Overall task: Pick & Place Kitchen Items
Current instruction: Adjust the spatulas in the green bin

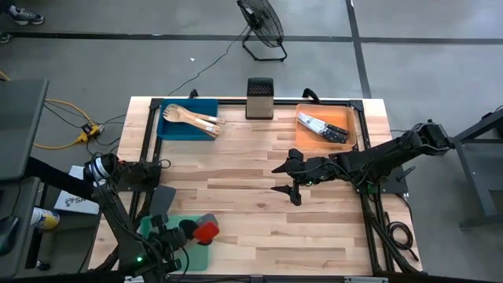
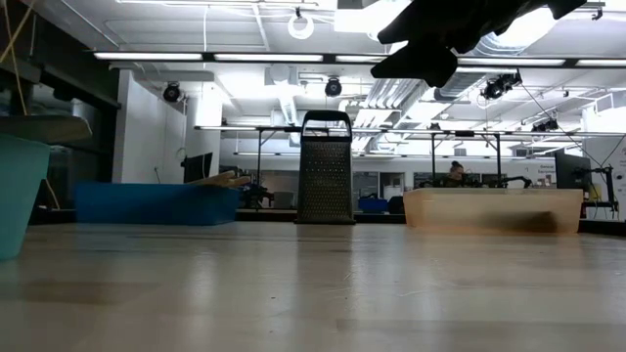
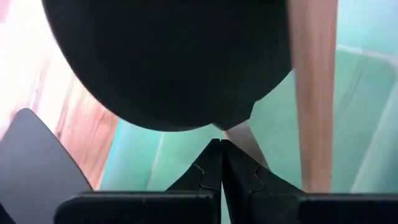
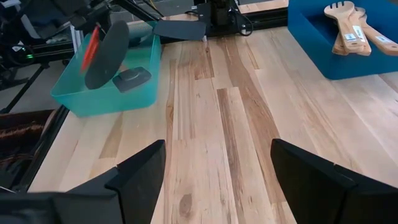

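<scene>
The green tray (image 1: 149, 228) stands at the table's near left corner. My left gripper (image 3: 221, 149) hangs over it, shut, with a black spatula's round head (image 3: 168, 62) right at its fingertips. From across the table that head (image 4: 106, 53) stands on edge above the tray, a red piece (image 4: 92, 46) beside it. A red spatula (image 1: 206, 230) shows there from above. A small grey item (image 4: 130, 78) lies in the tray. My right gripper (image 1: 288, 181) hovers open over the table's middle right, holding nothing. My left gripper meets the black spatula at its neck, where the handle joins the round head (image 3: 217, 127), right at the fingertips, coming from above and slanting down. The head stands on edge over the green tray. The head itself hides how much of it lies between the fingers.
A grey spatula (image 1: 163, 200) lies across the green tray's far rim. At the far edge stand a blue tray (image 1: 189, 130) with wooden utensils (image 1: 196, 118), a metal grater (image 1: 259, 98) and an orange tray (image 1: 346, 141) with knives (image 1: 322, 127). Bare wood lies between them.
</scene>
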Controlling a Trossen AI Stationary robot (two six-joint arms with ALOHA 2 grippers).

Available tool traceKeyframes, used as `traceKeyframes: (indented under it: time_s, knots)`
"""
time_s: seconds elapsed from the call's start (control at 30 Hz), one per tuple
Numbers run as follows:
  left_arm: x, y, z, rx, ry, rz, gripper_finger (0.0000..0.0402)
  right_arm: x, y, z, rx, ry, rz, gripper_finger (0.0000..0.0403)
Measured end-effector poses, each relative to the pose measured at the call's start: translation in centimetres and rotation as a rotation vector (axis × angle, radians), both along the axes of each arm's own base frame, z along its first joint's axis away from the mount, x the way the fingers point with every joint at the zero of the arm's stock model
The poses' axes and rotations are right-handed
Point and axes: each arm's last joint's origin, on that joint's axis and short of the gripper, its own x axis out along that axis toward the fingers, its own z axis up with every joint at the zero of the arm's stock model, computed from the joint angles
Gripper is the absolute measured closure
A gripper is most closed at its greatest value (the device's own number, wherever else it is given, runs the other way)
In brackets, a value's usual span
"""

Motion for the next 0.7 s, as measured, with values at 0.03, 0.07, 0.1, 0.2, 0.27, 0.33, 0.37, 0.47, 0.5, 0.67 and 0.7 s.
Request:
traceKeyframes:
  time_s: [0.03,0.07,0.1,0.2,0.27,0.33,0.37,0.47,0.5,0.67,0.7]
  knots:
    - [0.0,0.0,0.0,0.0,0.0,0.0,0.0401,0.0,0.0,0.0,0.0,0.0,0.0,0.012]
    - [0.0,0.0,0.0,0.001,0.001,0.0,0.0401,0.0,0.0,0.0,0.0,0.0,0.0,0.012]
    - [0.0,0.0,0.0,0.002,0.002,0.0,0.0401,0.0,0.0,0.0,0.0,0.0,0.0,0.012]
    - [-0.2,0.4,0.0,0.032,0.016,0.019,0.0401,0.0,0.0,0.0,0.0,0.0,0.0,0.012]
    - [-0.4,0.7,0.1,0.063,0.026,0.052,0.0401,0.0,0.0,0.0,0.0,0.0,0.0,0.012]
    - [-0.6,1.2,0.2,0.105,0.038,0.09,0.0401,0.0,0.0,0.0,0.0,0.0,0.0,0.012]
    - [-0.7,1.5,0.3,0.128,0.041,0.113,0.0401,0.0,0.0,0.0,0.0,0.0,0.0,0.012]
    - [-1.1,2.3,0.6,0.203,0.05,0.187,0.0401,0.0,0.0,0.0,0.0,0.0,-0.001,0.012]
    - [-1.3,2.5,0.7,0.225,0.05,0.214,0.0401,0.0,0.0,0.0,-0.003,-0.001,-0.002,0.012]
    - [-1.5,3.1,1.1,0.207,0.008,0.313,0.0401,0.0,0.0,0.0,-0.006,-0.001,-0.003,0.012]
    - [-1.5,3.1,1.1,0.192,0.0,0.355,0.0401,0.0,0.0,0.0,-0.006,-0.002,-0.004,0.012]
